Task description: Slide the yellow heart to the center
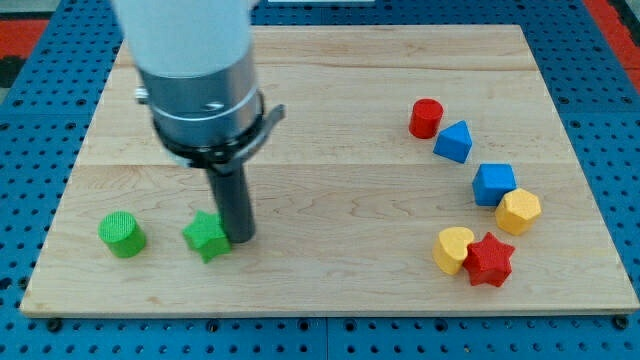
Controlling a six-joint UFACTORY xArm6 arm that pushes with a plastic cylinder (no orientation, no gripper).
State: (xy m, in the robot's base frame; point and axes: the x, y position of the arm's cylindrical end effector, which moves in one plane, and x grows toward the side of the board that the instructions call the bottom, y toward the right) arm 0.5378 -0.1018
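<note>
Nearest the view's bottom edge sits the red star, pressed against the yellow heart on its left; the star overlaps the heart's right lobe a little, so that side of the heart is partly hidden. Both lie low on the view's right part of the wooden board, well away from its middle. Just above the star, a yellow hexagonal block touches a blue block whose exact shape is hard to make out; it looks roughly cube-like. Higher up, another blue block, angular and wedge-like, sits just beside a red cylinder.

On the view's left, my tip rests on the board, touching the right side of the green star. The rod is a single solid piece with nothing that opens or closes and nothing clamped on it. Its very end is dark and shadowed, so the contact line is hard to judge exactly. The arm's body above it is cut off by the view's top edge. A green cylinder stands apart, left of the green star.
</note>
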